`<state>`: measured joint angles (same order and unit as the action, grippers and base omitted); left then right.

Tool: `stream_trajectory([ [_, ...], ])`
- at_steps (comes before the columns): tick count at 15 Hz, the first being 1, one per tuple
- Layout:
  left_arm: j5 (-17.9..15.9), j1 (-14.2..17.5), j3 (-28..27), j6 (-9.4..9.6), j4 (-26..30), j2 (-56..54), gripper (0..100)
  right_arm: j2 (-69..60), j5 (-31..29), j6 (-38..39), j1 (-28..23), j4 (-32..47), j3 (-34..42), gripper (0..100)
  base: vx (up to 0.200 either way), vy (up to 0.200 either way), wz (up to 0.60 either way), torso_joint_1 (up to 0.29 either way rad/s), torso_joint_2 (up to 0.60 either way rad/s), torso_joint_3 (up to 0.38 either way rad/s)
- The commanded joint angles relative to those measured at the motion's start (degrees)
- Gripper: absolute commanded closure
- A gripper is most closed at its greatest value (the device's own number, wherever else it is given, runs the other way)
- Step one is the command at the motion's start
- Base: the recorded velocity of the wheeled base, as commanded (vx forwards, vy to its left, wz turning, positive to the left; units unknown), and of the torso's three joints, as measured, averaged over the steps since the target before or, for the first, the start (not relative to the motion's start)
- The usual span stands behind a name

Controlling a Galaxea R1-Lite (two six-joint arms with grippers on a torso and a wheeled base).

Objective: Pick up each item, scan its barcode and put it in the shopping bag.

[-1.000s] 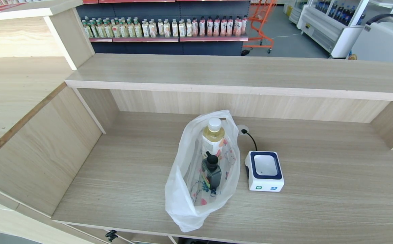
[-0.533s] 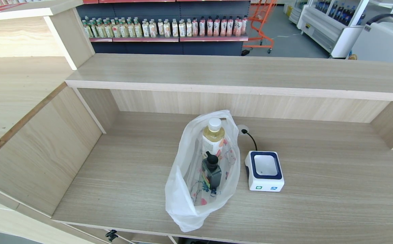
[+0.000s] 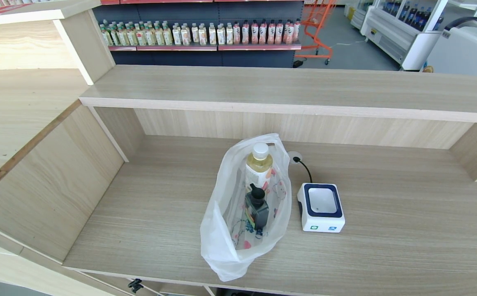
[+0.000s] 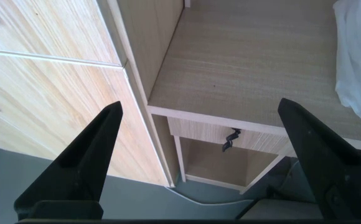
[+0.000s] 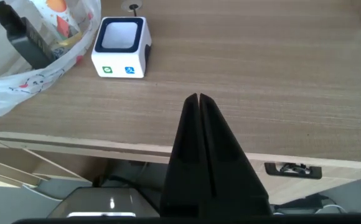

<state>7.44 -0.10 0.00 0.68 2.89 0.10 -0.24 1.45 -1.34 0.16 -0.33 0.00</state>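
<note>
The bag [image 3: 218, 240] is translucent white with small multicoloured prints. The clear bottle [image 3: 259, 165] has a white cap and pale yellow liquid, and the dark bottle [image 3: 257, 210] is black. The scanner [image 3: 322, 220] is white with a navy frame and green and blue marks, on a pale woodgrain counter [image 3: 407, 222].

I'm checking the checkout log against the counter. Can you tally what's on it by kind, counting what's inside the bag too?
Bottles: 2 (tea bottle, dark bottle, both in the bag)
Bag: 1
Scanner: 1
Total: 4
</note>
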Motion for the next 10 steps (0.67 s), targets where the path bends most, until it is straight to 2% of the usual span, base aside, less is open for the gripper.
stream_trajectory([
  [1,0.0,0.0,0.0,0.02,0.0,0.0,0,0.2,0.0,-0.1,0.0,0.0,0.0,100,0.0,0.0,0.0,0.0,0.0,0.0],
  [4,0.0,0.0,0.0,0.11,0.0,0.0,0,0.2,0.0,0.0,0.0,0.0,0.0,100,0.0,0.0,0.0,0.0,0.0,0.0],
  [10,0.0,0.0,0.0,0.11,0.0,0.0,0,0.2,0.0,0.0,0.0,0.0,0.0,100,0.0,-0.2,0.0,0.002,0.0,0.002],
])
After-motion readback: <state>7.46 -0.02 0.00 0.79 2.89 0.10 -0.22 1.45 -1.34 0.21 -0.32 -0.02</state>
